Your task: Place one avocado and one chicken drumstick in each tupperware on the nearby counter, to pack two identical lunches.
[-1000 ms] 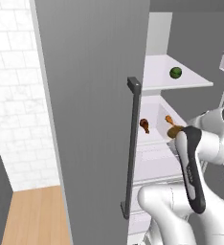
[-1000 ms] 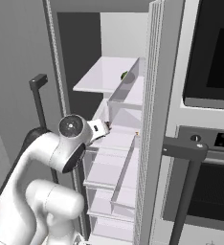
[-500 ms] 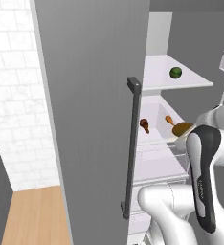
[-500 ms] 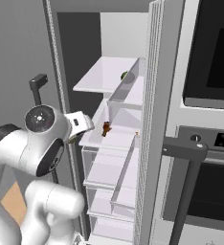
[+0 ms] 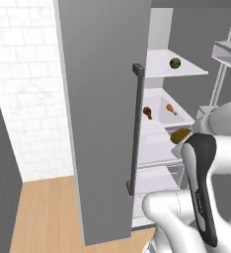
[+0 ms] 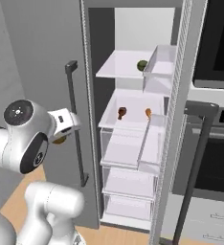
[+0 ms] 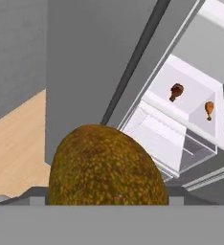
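Observation:
My gripper [image 5: 183,140] is shut on the olive-brown avocado [image 7: 106,165], held in the air in front of the open fridge, just outside its shelves; the fruit [image 6: 60,139] hides the fingertips in the hand view. The dark green avocado [image 5: 174,63] [image 6: 142,65] lies on the upper glass shelf. On the shelf below lie the dark reddish-brown chicken drumstick [image 5: 147,112] [image 6: 121,112] [image 7: 176,91] and the lighter orange drumstick [image 5: 171,108] [image 6: 148,113] [image 7: 209,108], side by side and apart. The tupperware and the counter are out of view.
The open grey fridge door [image 5: 102,99] with its long dark handle [image 5: 135,128] [image 6: 76,119] stands close on the left of my hand. The other door with shelf bins [image 6: 181,119] is open on the right. Clear drawers [image 6: 128,184] sit below; an oven [image 6: 214,43] lies beyond.
My hand has drawn back from the drumstick shelf towards the robot, still holding the olive-brown avocado. The right base view has shifted a little. The things on the shelves have not moved.

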